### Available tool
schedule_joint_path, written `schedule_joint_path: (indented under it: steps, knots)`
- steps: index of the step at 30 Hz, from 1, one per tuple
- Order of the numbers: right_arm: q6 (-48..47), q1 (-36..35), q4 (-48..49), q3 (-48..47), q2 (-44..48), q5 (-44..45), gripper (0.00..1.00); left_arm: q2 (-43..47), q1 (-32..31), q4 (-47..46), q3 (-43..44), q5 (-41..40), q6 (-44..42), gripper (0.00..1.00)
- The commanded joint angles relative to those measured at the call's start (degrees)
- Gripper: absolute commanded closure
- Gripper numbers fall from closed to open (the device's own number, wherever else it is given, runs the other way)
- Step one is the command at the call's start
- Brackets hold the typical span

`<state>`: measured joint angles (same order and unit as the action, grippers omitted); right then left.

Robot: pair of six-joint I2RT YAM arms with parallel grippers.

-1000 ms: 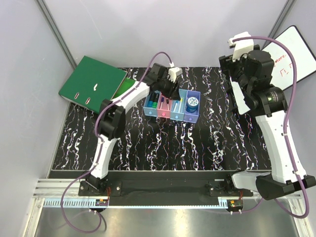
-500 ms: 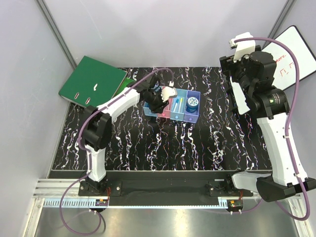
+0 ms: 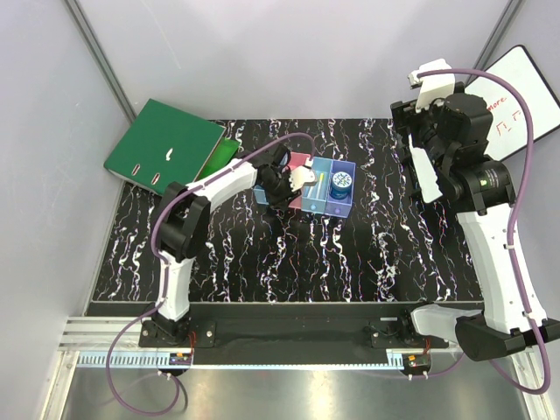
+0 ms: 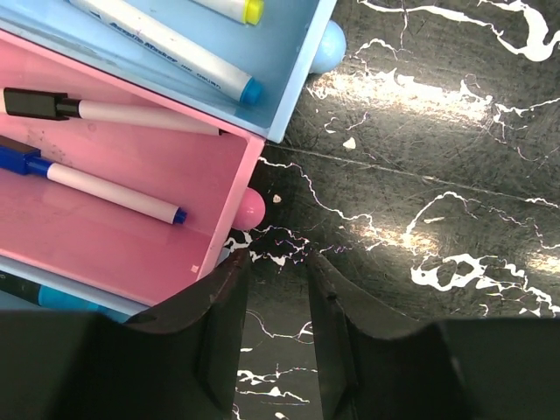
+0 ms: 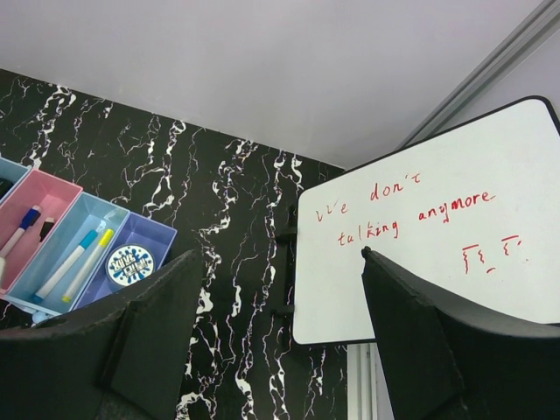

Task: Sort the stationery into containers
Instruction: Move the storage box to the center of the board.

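The joined row of containers stands mid-table. The round blue tin lies in the purple bin. In the left wrist view the pink bin holds a black-capped white pen and a blue-capped white pen. The light blue bin holds a blue-tipped marker and a yellow-tipped one. My left gripper is low over the table by the pink bin's corner, narrowly open and empty. My right gripper is wide open, empty, raised at the far right.
A large green ring binder lies at the far left corner. A whiteboard with red writing leans at the far right edge. Grey walls enclose the black marbled table.
My left gripper has come down from above the bins and swung to the pink bin's outer corner. The right arm has hardly moved.
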<state>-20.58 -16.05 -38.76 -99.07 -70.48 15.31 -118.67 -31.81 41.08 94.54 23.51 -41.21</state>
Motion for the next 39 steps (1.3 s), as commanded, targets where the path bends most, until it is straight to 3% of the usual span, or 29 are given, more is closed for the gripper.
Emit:
schedule_joint_path:
  steps: [1,8,25,35,39]
  knots:
    - [0.19,0.41,2.29,0.1,1.13,-0.81,0.18,4.23,0.17,-1.35,1.09,1.27,-1.94,0.65]
    - [0.45,0.5,2.38,-0.16,0.69,-1.07,0.18,11.53,-0.7,-1.44,-2.61,3.74,-5.89,0.64]
    - [0.72,0.85,2.29,-0.6,0.43,-1.16,0.18,4.95,-3.08,-1.35,-4.28,-0.12,-25.49,0.62]
    - [0.8,0.94,2.2,-0.6,0.17,-1.34,0.18,2.21,-3.08,-1.53,-2.52,-2.33,-26.64,0.62]
    - [0.54,0.94,2.29,-0.43,0.08,-1.16,0.18,5.55,-3.08,-1.53,-3.74,-0.31,-25.59,0.48]
